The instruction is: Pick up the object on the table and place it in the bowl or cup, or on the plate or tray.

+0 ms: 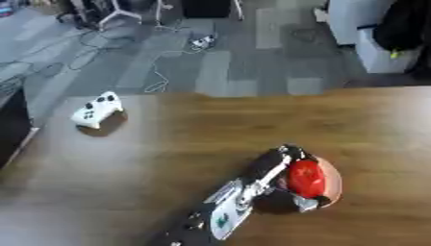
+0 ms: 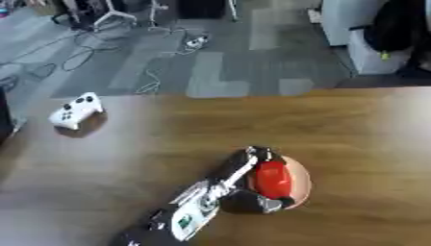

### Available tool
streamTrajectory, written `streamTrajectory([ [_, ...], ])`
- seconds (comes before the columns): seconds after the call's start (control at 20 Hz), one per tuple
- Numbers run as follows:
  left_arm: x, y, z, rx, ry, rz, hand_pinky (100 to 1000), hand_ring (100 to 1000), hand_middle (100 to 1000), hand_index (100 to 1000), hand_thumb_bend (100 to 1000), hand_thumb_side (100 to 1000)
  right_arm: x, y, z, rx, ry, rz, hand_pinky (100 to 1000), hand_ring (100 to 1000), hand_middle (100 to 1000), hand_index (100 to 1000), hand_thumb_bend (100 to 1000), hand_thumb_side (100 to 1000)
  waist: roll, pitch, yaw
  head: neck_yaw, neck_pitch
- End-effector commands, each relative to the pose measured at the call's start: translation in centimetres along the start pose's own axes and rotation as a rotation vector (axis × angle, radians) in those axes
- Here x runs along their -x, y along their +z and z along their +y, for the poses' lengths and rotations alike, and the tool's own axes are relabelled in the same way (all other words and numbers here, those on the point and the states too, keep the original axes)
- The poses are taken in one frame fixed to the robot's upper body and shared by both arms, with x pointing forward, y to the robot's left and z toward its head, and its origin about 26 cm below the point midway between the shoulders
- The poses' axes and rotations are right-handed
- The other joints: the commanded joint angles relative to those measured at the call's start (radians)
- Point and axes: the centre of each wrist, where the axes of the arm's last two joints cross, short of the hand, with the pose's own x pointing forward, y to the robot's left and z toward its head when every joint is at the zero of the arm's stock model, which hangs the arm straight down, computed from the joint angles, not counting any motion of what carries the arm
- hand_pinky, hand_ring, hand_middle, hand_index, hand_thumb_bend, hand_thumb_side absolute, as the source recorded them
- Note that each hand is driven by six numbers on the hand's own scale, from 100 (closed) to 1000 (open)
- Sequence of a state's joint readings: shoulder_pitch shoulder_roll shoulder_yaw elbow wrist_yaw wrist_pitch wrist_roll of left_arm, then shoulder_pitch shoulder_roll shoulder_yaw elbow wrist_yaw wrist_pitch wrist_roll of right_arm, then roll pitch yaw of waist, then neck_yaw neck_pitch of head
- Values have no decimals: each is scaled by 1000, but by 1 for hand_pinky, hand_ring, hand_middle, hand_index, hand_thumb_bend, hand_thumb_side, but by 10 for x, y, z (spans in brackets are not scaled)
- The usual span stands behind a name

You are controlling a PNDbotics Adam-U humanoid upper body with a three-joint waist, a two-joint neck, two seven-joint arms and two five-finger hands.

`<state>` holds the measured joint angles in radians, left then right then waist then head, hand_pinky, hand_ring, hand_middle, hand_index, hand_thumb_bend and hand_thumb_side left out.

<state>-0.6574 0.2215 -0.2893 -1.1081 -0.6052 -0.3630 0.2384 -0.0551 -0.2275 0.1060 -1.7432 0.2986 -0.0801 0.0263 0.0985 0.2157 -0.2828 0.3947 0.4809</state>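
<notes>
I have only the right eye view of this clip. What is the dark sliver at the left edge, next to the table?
Observer: The left eye view shows more of it: a black block standing against the table's left side.
Operator: Is the red object clear of the robot hand?
Observer: No. In the left eye view the left robot hand looks curled round the red object, over a pink plate whose right rim shows narrower there.
Operator: And the right robot hand?
Observer: Neither view shows it.
</notes>
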Motion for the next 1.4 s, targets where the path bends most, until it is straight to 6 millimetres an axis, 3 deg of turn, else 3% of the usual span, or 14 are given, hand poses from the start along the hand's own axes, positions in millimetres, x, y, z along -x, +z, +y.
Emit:
streamTrajectory([
  [0.05,-4,-10,7,-10,-31,-37,371,434,281,546,471,472,-3,0,-2,8,10,-12,441,679,705,883,100,719,-2,-7,-5,33,-21],
  [0.3,-3,-13,10,3,-70,-58,378,439,286,544,477,461,-2,1,-1,10,6,-8,442,677,705,883,100,719,-1,-3,-10,66,-41],
  [0.65,4,-18,22,-6,-116,-53,375,443,288,543,483,457,-3,1,1,11,0,-12,442,675,706,883,100,721,-3,0,-17,77,-59],
  [0.85,11,-17,27,-7,-127,-33,377,448,288,544,486,463,-4,1,1,11,-2,-15,443,675,706,884,100,722,-3,0,-18,53,-48],
  [1.4,21,-8,20,12,-124,1,387,458,289,547,488,478,-6,0,1,10,-2,-20,444,676,708,885,100,724,-5,-1,-18,10,-59],
])
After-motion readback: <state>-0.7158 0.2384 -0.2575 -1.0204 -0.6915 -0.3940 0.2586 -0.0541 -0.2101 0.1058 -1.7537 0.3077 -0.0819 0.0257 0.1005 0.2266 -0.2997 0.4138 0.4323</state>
